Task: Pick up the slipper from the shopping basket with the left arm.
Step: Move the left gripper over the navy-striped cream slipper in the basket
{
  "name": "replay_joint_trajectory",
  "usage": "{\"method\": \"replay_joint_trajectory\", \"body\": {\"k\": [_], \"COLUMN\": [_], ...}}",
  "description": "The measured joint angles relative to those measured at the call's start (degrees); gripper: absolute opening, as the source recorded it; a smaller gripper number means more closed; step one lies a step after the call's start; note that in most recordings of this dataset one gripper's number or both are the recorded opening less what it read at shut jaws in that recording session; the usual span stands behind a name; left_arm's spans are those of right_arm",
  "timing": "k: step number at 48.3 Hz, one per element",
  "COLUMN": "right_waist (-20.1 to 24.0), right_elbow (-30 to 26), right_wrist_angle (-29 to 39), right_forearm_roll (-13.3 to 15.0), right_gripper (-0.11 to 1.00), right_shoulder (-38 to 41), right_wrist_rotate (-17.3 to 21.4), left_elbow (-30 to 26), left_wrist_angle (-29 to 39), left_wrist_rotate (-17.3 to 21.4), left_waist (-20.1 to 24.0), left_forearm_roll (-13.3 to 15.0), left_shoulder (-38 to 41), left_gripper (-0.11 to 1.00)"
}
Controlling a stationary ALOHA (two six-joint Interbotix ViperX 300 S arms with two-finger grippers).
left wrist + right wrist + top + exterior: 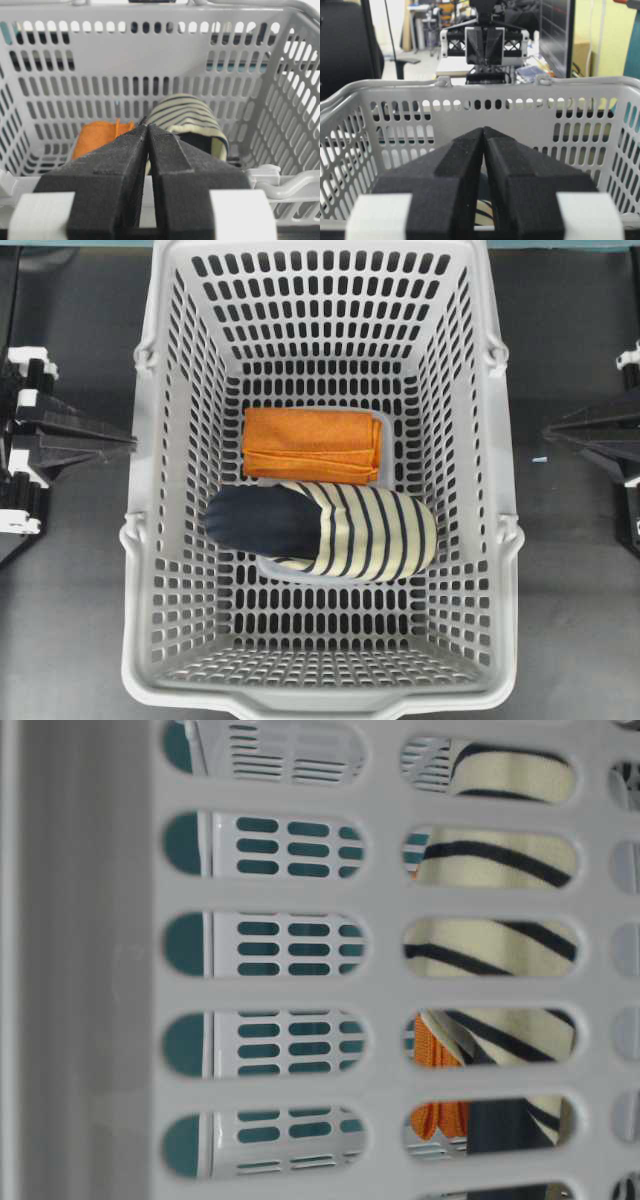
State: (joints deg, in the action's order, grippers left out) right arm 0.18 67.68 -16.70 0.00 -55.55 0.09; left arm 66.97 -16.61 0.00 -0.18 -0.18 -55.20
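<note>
The slipper (330, 530), cream with navy stripes and a dark navy insole, lies sole down across the floor of the light grey shopping basket (150, 540). It also shows in the left wrist view as a striped slipper (187, 120) with its opening facing me. My left gripper (128, 440) waits outside the basket's left wall, tips together and holding nothing; from its own camera the left gripper (146, 125) is shut. My right gripper (550, 432) sits outside the right wall, and the right gripper (483, 131) is shut too.
A folded orange cloth (312, 445) lies just behind the slipper, touching it. The basket's slotted walls rise high on all sides, with a thick rim (270, 177) between my left gripper and the slipper. A handle lug (497, 355) juts from the right rim.
</note>
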Motion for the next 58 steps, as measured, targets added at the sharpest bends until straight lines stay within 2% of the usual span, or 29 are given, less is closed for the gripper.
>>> {"method": "replay_joint_trajectory", "body": {"k": [3, 6, 18, 25, 38, 49, 58], "right_waist": [-0.1, 0.4, 1.1, 1.1, 1.0, 1.1, 1.2], "right_elbow": [0.1, 0.2, 0.2, 0.2, 0.2, 0.5, 0.5], "right_wrist_angle": [0.0, 0.2, 3.5, 6.4, 8.8, 9.1, 9.1], "right_forearm_roll": [0.0, -0.3, -0.7, -0.7, -0.7, -0.8, -0.8], "right_gripper": [0.00, 0.00, 0.00, 0.00, 0.00, 0.00, 0.00], "right_shoulder": [0.0, -0.2, -2.8, -4.4, -6.5, -6.8, -6.9], "right_wrist_rotate": [0.2, 0.5, 3.1, 3.3, 3.3, 3.3, 3.3], "left_elbow": [-0.7, -4.0, -22.2, -32.7, -49.2, -60.9, -67.3], "left_wrist_angle": [1.2, 4.5, 28.4, 39.9, 52.4, 65.3, 71.3], "left_wrist_rotate": [-0.4, -0.4, -1.2, -2.1, -2.4, -2.6, -3.3], "left_waist": [0.0, 0.0, -0.4, -0.5, -3.5, -5.4, -6.4], "left_forearm_roll": [-0.6, -1.8, -2.2, -2.3, -2.3, -2.3, -2.3], "left_shoulder": [-0.1, 0.1, 6.1, 14.1, 32.6, 46.2, 54.7], "left_gripper": [0.02, 0.00, 0.00, 0.00, 0.00, 0.00, 0.00]}}
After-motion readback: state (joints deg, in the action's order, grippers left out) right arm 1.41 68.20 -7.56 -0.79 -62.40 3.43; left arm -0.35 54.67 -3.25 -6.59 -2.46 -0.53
